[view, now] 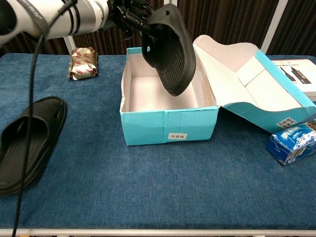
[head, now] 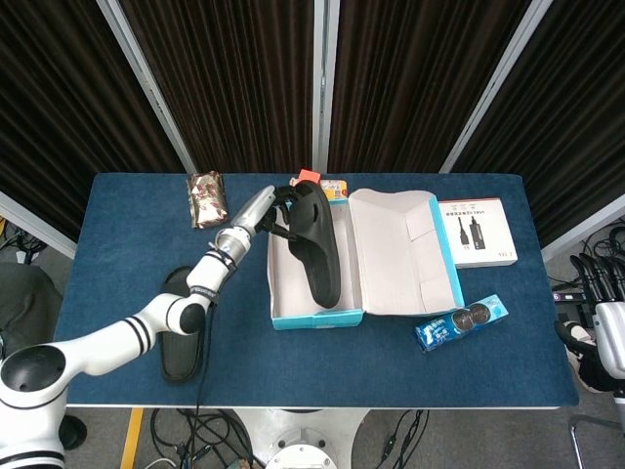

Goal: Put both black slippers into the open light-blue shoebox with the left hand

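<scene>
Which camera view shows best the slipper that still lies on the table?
The chest view shows it best: the slipper on the table lies almost whole, with only a cable across it, at the left, strap up. In the head view the same slipper is small and the left arm covers part of it.

- Left hand [head: 276,207] gripping a black slipper [head: 318,244] at its far end, holding it above the open light-blue shoebox [head: 314,315], sole edge turned up, heel end reaching toward the near wall.
- Shoebox lid [head: 402,254] folded open to the right, pale inside.
- Second black slipper [head: 180,337] lying flat on the blue table [head: 293,362], left of the box, partly hidden under the left arm.
- Foil snack packet [head: 204,198] near the far left edge.
- Orange block [head: 311,177] just behind the box, partly hidden.
- White cable box [head: 477,233] right of the lid.
- Blue cookie pack [head: 461,323] near the box's front right corner.
- Right hand [head: 611,347] at the right edge, off the table, fingers unclear.
</scene>
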`<state>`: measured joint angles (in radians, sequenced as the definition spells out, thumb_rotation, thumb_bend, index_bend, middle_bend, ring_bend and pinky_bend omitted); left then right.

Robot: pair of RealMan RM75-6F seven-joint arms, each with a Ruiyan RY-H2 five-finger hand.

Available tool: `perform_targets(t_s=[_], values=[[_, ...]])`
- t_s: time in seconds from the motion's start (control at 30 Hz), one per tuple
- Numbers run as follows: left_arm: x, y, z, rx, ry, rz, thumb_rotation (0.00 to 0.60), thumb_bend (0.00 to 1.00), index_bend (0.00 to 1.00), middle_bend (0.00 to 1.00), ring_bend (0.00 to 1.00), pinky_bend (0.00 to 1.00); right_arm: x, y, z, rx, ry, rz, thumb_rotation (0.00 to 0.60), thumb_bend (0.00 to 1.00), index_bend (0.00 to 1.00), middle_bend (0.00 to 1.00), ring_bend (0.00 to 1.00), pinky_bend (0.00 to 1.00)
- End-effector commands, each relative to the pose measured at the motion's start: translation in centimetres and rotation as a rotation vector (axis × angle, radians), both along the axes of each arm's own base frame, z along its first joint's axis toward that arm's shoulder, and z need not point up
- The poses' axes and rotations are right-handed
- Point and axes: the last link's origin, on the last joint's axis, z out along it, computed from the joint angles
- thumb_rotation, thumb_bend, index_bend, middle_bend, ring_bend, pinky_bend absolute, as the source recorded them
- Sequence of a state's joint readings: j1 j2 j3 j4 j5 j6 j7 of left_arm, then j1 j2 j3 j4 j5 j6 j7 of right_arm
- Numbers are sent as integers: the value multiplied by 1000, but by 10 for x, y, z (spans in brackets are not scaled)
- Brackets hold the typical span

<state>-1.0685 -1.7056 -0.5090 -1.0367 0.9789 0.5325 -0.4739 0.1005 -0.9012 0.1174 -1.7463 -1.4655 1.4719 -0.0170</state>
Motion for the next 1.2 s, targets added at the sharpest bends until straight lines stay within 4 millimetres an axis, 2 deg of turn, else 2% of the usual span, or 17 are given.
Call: perform_targets(t_s=[0.03, 0.43, 0.97, 1.2], values=[[9, 4, -14, 29, -13, -9, 600, 0, 569, 568, 572, 809, 0, 0, 0, 0, 1, -1, 600, 141, 0, 76, 0, 17], [0, 4, -38, 167, 62, -99, 600, 0, 576, 567, 555, 803, -1, -1, 1, -3, 5, -12, 600, 143, 0, 77, 0, 16], [-2, -10, -70, 82, 98, -99, 600, 0, 575, 566, 553, 804, -4, 1, 0, -3, -2, -21, 600, 142, 0, 77, 0, 17], [-2, -10, -78, 34, 132, -82, 600, 0, 574, 568, 553, 803, -3, 1, 1, -2, 2, -21, 600, 142, 0, 78, 0, 17]])
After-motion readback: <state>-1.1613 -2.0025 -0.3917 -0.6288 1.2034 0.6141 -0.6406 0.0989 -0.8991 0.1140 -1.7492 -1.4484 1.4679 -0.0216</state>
